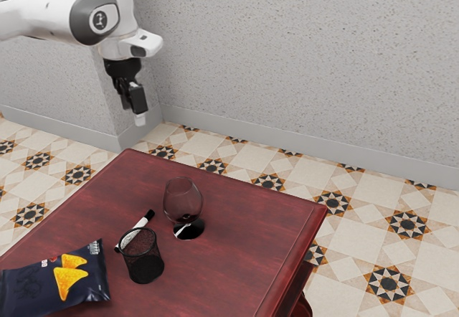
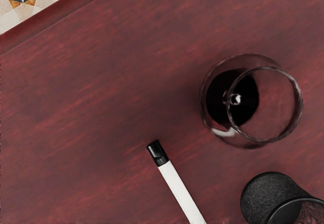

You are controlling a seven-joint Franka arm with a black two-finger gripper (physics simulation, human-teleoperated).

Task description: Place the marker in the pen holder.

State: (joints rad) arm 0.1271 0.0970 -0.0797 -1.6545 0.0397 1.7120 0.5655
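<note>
Arm (image 1: 36,17) reached in from exterior view's upper left. Tool (image 1: 139,116) hung high above counter (image 1: 237,274), pointing down, touching nothing; whether open or closed, could not be told. Marker (image 2: 179,191) lay flat on counter outside pen holder (image 1: 143,259), just beside it, black cap toward far edge. Wine glass (image 1: 183,201) stood near cap.

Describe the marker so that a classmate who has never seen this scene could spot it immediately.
On the dark red table, find the black mesh cup between the chip bag and the wine glass. Lying right beside that cup is the marker: a slim white stick with a black cap, the only white, pen-shaped thing on the table.
</note>
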